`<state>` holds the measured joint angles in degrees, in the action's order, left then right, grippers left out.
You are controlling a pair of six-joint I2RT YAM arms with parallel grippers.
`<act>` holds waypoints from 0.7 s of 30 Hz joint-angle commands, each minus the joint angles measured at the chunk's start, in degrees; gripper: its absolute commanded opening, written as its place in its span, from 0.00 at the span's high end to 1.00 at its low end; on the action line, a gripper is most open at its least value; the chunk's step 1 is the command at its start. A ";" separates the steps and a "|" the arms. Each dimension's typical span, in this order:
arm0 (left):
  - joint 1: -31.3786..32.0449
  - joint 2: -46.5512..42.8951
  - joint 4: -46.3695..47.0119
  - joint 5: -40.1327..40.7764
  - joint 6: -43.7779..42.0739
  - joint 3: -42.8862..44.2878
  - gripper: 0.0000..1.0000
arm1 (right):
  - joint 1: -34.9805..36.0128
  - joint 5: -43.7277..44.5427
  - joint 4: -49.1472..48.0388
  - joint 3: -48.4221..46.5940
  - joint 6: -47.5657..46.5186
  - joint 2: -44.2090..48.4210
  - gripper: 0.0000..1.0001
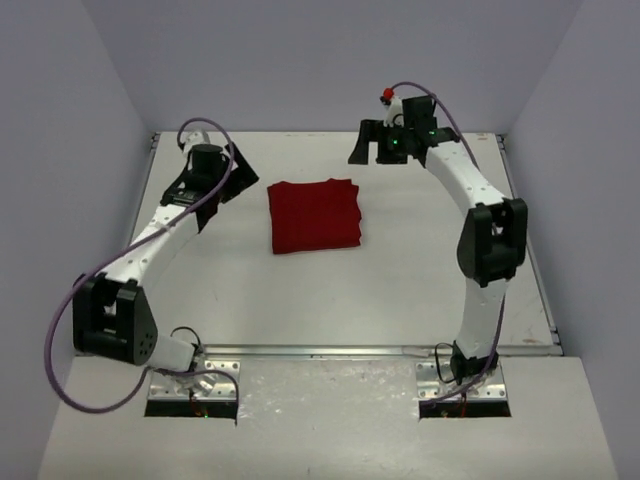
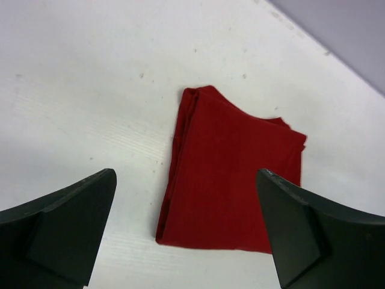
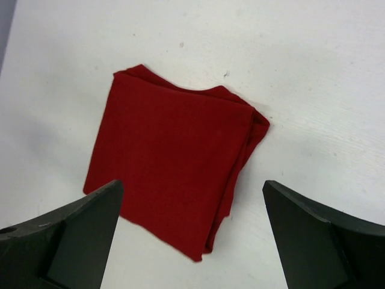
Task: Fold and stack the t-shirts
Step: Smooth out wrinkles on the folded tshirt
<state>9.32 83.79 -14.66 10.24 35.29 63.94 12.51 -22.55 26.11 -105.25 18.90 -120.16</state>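
At the near edge of the table (image 1: pixel 420 290) sit two metal base plates (image 1: pixel 225 400), and a purple cable (image 1: pixel 55 330) loops off the left one. Farther out, around mid table, the dark red t-shirt (image 1: pixel 314 215) lies flat, folded to a near-square block. Its sides run about parallel with the table edges. From above it looks slightly longer left to right, and the stacked layers show along its far side. Beyond it, my left claw (image 2: pixel 185 174) hangs near its far-left corner and my right claw (image 3: pixel 192 182) near its far-right corner. Both claws are spread wide, gripping nothing, and are apart from the cloth.
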 commanded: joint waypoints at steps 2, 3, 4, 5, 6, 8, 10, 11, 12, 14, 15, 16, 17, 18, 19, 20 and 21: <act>-0.36 -20.79 -13.45 6.02 0.92 -1.88 0.00 | 0.40 7.15 5.35 12.64 0.96 16.33 0.01; -0.44 -23.90 -14.17 5.76 0.31 -2.85 0.00 | 0.75 8.12 5.88 16.44 1.23 19.49 0.01; -0.45 -27.24 -14.61 5.58 -0.91 -5.03 0.00 | 1.89 11.79 5.80 20.22 1.32 26.57 0.01; -0.45 -32.58 -15.48 5.75 -3.71 -6.01 0.00 | 2.42 12.61 5.62 27.74 1.58 30.38 0.01; -0.45 -34.55 -16.27 7.15 -5.21 -6.98 0.00 | 3.04 13.74 5.27 31.39 1.15 34.42 0.01; -0.45 -39.04 -19.34 11.44 -9.25 -7.25 0.00 | 5.23 19.98 6.67 38.70 0.80 46.20 0.01; -0.45 -41.85 -21.89 15.49 -10.85 -7.95 0.00 | 6.55 22.97 10.79 43.17 0.09 57.33 0.01; -0.45 -42.56 -22.34 17.08 -11.38 -8.22 0.00 | 6.65 26.81 12.28 44.16 0.00 60.88 0.01; -0.45 -43.44 -22.61 19.62 -11.29 -9.00 0.00 | 6.56 27.72 15.17 45.21 -0.09 64.23 0.01; -0.45 -46.60 -22.61 21.65 -10.86 -11.37 0.00 | 6.65 26.95 16.60 48.99 -2.44 73.81 0.01; -0.45 -47.83 -22.26 22.36 -10.85 -12.78 0.00 | 6.56 27.03 17.65 50.48 -2.72 76.80 0.01; -0.45 -50.45 -21.04 22.89 -11.03 -14.27 0.00 | 6.56 27.29 18.79 52.32 -2.81 79.53 0.01; -0.36 -51.87 -20.59 22.81 -10.60 -15.76 0.00 | 6.56 28.07 20.28 52.69 -2.72 83.73 0.01; -0.36 -53.10 -20.24 21.85 -10.68 -17.34 0.00 | 6.56 30.78 22.91 53.04 -2.46 85.34 0.01; -0.36 -55.20 -19.89 21.14 -11.20 -17.27 0.00 | 6.56 32.03 24.07 53.31 -2.46 86.75 0.01; -0.36 -56.18 -19.71 21.22 -11.29 -17.19 0.00 | 6.56 32.91 24.95 53.40 -2.98 88.85 0.01; -0.36 -56.97 -19.01 21.40 -11.55 -17.62 0.00 | 6.56 34.57 26.00 53.66 -3.16 89.57 0.01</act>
<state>9.32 29.91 -36.80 29.89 25.39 45.69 19.25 5.69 46.98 -53.41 17.47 -31.64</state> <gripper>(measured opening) 1.000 0.992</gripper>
